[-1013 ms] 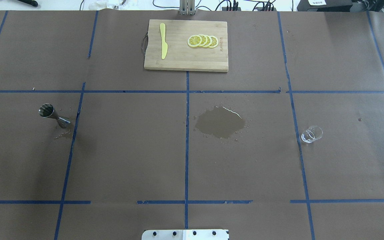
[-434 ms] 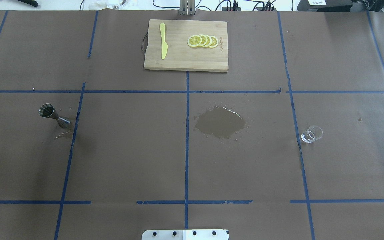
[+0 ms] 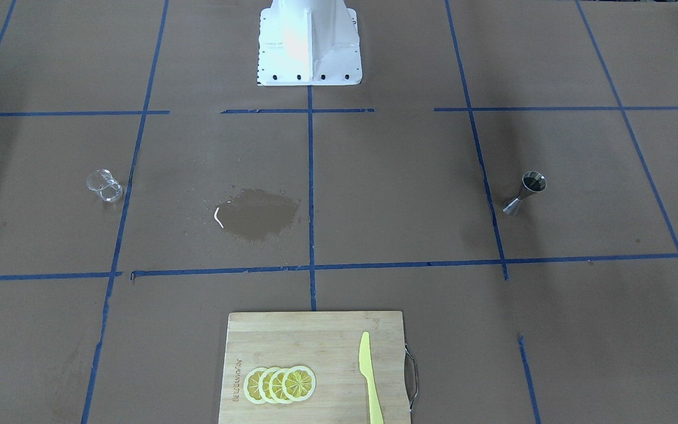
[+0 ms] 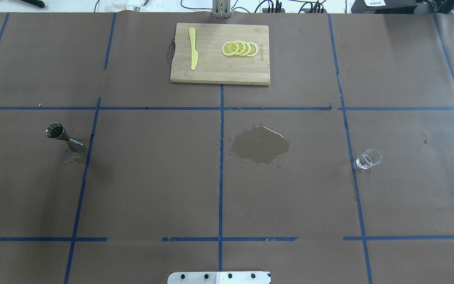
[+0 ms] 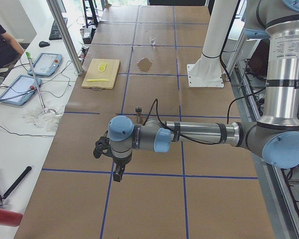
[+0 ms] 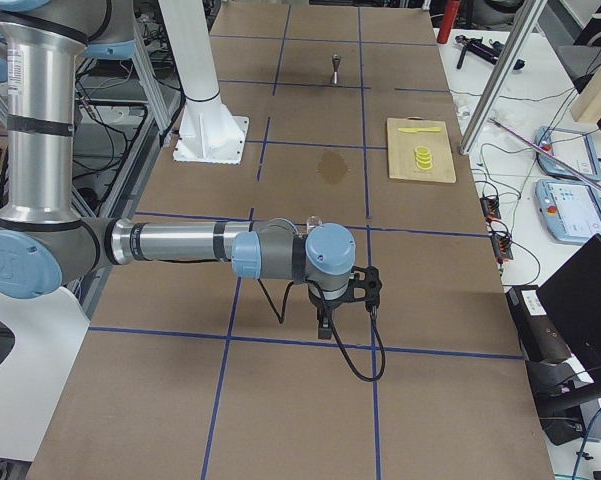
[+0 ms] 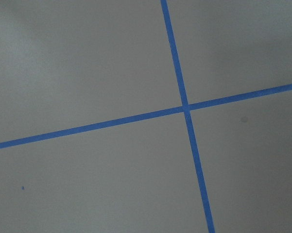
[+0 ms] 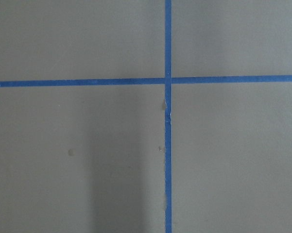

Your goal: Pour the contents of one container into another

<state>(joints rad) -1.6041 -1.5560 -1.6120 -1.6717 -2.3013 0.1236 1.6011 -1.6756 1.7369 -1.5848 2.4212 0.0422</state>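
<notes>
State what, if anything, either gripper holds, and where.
Neither container is held: jigger and glass stand free on the table, away from the left gripper and right gripper. Both grippers are open.

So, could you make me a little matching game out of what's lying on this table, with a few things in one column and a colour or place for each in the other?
Things:
1. jigger
2. glass
3. knife
4. puddle

Descriptions:
A. clear, on the robot's right side
B. yellow, lying on the board
C. dark wet patch, in the middle
D. shiny metal, on the robot's left side

Pairs: 1-D, 2-A, 3-B, 4-C.
</notes>
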